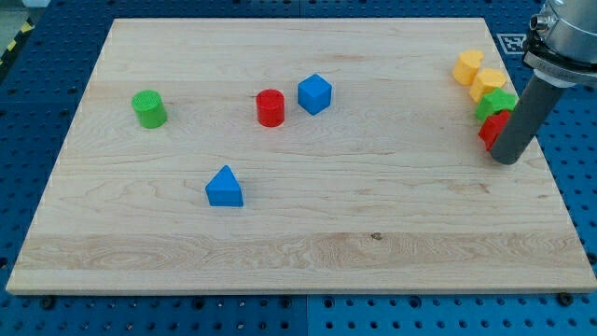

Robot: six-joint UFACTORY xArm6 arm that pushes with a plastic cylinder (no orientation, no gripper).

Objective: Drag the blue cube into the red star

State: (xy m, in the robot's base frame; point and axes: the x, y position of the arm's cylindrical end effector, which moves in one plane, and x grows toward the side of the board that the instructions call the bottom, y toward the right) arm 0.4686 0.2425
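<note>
Wooden desk [308,243] on a blue pegboard base [37,93]. Blue cube [314,94] sits above the desk's middle, just to the view's right of a red cylinder [270,108]; close together, can't tell if they touch. Green cylinder [148,108] toward the view's left, well apart from the others. Blue triangle block [224,187] lower down, left of middle, alone.

Cluster at the view's right edge of the desk, stacked in a column: two yellow blocks [468,67] [487,83] at the top, shapes unclear, then a green block [496,102], then the red star [493,128] at the bottom, partly hidden by the rod. Blocks in the cluster touch or nearly touch.

My tip [506,159] is down on the desk at the view's right, right beside the red star, seemingly touching it, well apart from the blue cube. No fingers on this arm, just the dark rod, so nothing is held.
</note>
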